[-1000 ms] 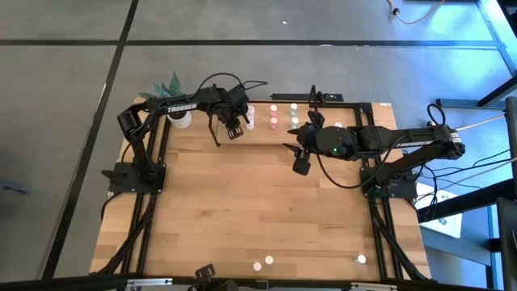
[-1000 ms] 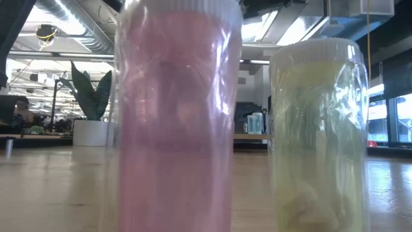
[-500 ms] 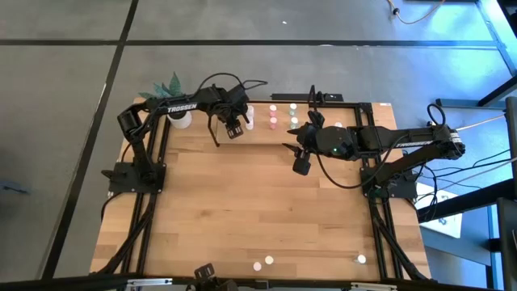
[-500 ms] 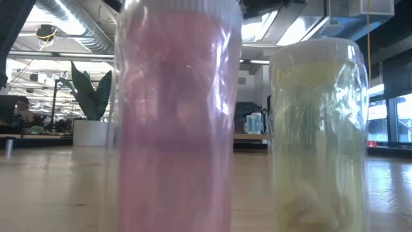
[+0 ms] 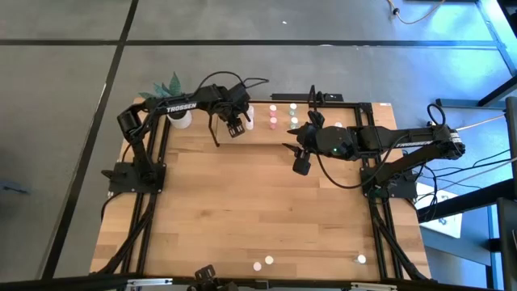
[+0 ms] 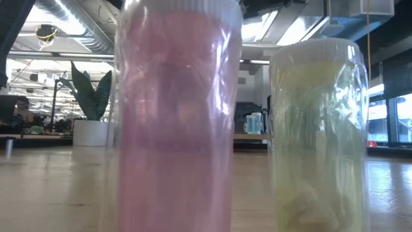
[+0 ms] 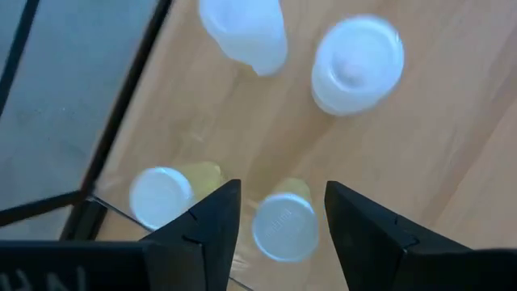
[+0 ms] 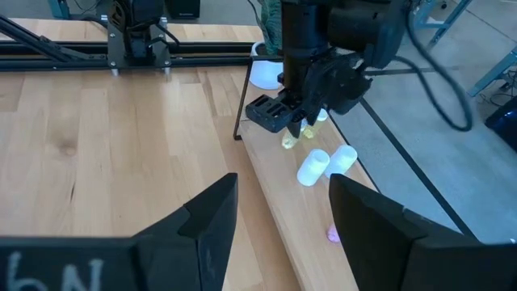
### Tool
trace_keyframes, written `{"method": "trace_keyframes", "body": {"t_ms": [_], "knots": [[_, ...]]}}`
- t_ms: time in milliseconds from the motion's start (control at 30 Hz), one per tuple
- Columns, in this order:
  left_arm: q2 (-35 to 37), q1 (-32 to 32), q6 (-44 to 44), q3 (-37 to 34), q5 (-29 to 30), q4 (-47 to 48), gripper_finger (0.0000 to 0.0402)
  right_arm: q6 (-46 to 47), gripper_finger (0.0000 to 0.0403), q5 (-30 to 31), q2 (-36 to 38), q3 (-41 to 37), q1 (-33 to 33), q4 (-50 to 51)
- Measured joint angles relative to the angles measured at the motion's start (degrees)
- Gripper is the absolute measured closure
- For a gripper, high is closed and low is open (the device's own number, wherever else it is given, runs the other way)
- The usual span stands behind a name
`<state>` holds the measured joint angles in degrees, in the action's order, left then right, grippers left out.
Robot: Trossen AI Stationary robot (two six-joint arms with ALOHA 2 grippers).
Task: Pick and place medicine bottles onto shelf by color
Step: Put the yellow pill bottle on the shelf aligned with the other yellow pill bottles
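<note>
The shelf (image 5: 323, 115) stands along the table's far edge, with several bottles upright on its board. My left gripper (image 5: 236, 124) is open above the shelf's left end, its fingers on either side of a yellow white-capped bottle (image 7: 283, 228) with a small gap at each side. A second yellow bottle (image 7: 161, 196) stands beside it, and two white bottles (image 7: 355, 61) stand farther along the board. The right wrist view shows the left gripper (image 8: 276, 115) over the yellow bottles (image 8: 291, 139). My right gripper (image 5: 300, 166) is open and empty over the table, in front of the shelf.
Pink and greenish bottles (image 5: 273, 121) stand farther right on the shelf. Three bottles (image 5: 263, 263) stand at the table's near edge; a pink one (image 6: 177, 116) and a yellow one (image 6: 318, 129) fill the low view. A white plant pot (image 5: 181, 119) stands at the far left.
</note>
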<state>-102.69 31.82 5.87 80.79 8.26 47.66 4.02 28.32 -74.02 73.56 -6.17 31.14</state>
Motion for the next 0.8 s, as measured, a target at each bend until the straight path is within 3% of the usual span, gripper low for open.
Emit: {"method": "trace_keyframes", "body": {"t_ms": [567, 800], "knots": [[0.1, -1.0, -2.9, 10.5, 0.1, 10.3, 0.0229, 0.0, 0.0205, 0.0, 0.0, 0.0, 0.0, 0.0], [0.1, -2.6, -5.0, 11.0, -2.1, 13.8, 0.0229, 0.0, 0.0205, 0.0, 0.0, 0.0, 0.0, 0.0]]}}
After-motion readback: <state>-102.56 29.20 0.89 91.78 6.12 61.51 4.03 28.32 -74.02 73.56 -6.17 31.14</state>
